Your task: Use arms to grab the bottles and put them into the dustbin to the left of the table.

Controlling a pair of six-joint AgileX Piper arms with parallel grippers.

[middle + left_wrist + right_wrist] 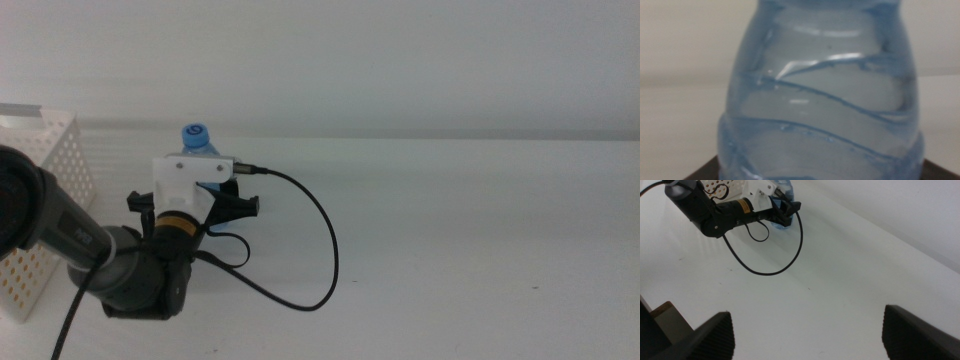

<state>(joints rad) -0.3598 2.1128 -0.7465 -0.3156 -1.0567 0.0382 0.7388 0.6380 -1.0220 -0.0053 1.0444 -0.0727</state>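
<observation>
Even, bright, diffuse lighting washes the white table and wall nearly together, with only faint shadows and no harsh glare; the left wrist view is softly out of focus on the close water bottle, streaked with small highlights.

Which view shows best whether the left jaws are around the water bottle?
Right wrist view: the left gripper reaches the water bottle side-on. The left wrist view is filled by the bottle; only dark jaw corners show. In the middle view the white bracket hides much of the bottle.

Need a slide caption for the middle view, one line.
Left gripper reaches the blue-capped water bottle beside the white basket.
</observation>
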